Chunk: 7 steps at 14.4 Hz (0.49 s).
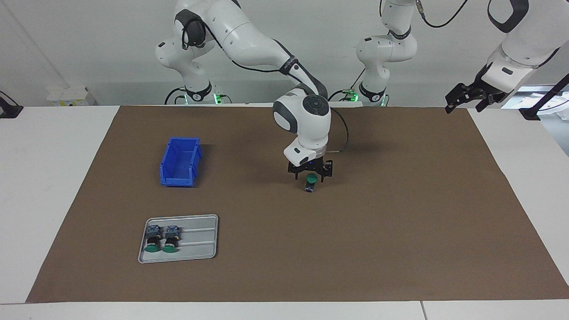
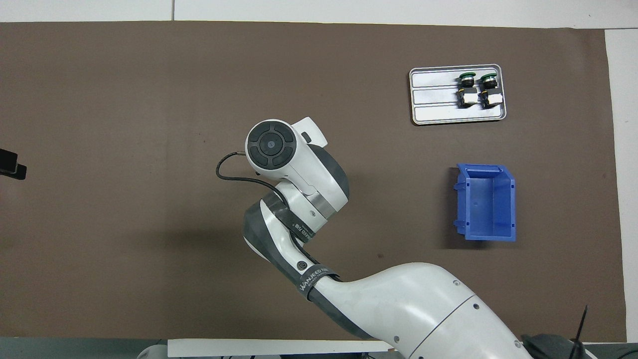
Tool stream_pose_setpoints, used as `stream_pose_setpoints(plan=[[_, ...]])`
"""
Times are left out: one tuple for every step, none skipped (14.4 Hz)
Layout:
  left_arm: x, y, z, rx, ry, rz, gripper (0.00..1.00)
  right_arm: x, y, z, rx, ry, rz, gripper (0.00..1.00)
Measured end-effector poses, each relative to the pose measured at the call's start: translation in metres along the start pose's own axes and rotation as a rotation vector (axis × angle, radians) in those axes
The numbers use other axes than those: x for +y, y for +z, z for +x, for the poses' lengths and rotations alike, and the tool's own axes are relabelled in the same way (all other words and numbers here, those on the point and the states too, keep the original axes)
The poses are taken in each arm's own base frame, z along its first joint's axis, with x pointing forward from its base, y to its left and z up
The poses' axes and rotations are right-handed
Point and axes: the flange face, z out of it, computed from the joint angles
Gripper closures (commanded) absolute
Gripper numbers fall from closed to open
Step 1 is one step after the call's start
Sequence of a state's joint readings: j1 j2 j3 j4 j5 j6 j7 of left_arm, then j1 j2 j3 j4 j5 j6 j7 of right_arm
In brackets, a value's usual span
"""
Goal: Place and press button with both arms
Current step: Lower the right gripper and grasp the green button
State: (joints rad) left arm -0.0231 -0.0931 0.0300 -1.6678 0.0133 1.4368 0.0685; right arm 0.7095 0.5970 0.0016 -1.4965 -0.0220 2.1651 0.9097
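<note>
One button (image 1: pixel 310 182) stands upright on the brown mat (image 1: pixel 400 213) near the table's middle, green cap on top. My right gripper (image 1: pixel 310 174) hangs straight down over it, open, a finger on each side of the cap and not touching it. In the overhead view the right arm's wrist (image 2: pixel 294 169) hides both that gripper and the button. My left gripper (image 1: pixel 465 99) is open and held in the air over the mat's corner at the left arm's end of the table. Only its tip (image 2: pixel 12 164) shows at the overhead view's edge.
A grey metal tray (image 1: pixel 195 240) (image 2: pixel 433 94) with two more green-capped buttons (image 1: pixel 161 238) lies toward the right arm's end, farther from the robots. A blue bin (image 1: pixel 180 161) (image 2: pixel 486 202) sits nearer to the robots than the tray. A black cable (image 1: pixel 342 133) loops from the right wrist.
</note>
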Motion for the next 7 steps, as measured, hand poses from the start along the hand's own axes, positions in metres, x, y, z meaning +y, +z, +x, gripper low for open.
stream_pose_setpoints(plan=[[0.0,0.0,0.0,0.0,0.0,0.0,0.0,-0.0002,0.0014,-0.0007,0.002,-0.003,0.003,0.25],[0.0,0.0,0.0,0.0,0.0,0.0,0.0,-0.001,0.002,-0.0015,0.005,-0.005,0.007,0.29],[0.0,0.0,0.0,0.0,0.0,0.0,0.0,-0.0017,0.0026,-0.0023,0.006,-0.007,0.009,0.34],[0.0,0.0,0.0,0.0,0.0,0.0,0.0,-0.0022,0.0029,-0.0024,0.009,-0.007,0.012,0.4],[0.0,0.0,0.0,0.0,0.0,0.0,0.0,-0.0024,0.003,-0.0019,0.012,-0.007,0.016,0.46],[0.0,0.0,0.0,0.0,0.0,0.0,0.0,-0.0028,0.003,-0.0016,0.015,-0.007,0.02,0.52],[0.0,0.0,0.0,0.0,0.0,0.0,0.0,-0.0031,0.0032,-0.0015,0.018,-0.007,0.024,0.61]])
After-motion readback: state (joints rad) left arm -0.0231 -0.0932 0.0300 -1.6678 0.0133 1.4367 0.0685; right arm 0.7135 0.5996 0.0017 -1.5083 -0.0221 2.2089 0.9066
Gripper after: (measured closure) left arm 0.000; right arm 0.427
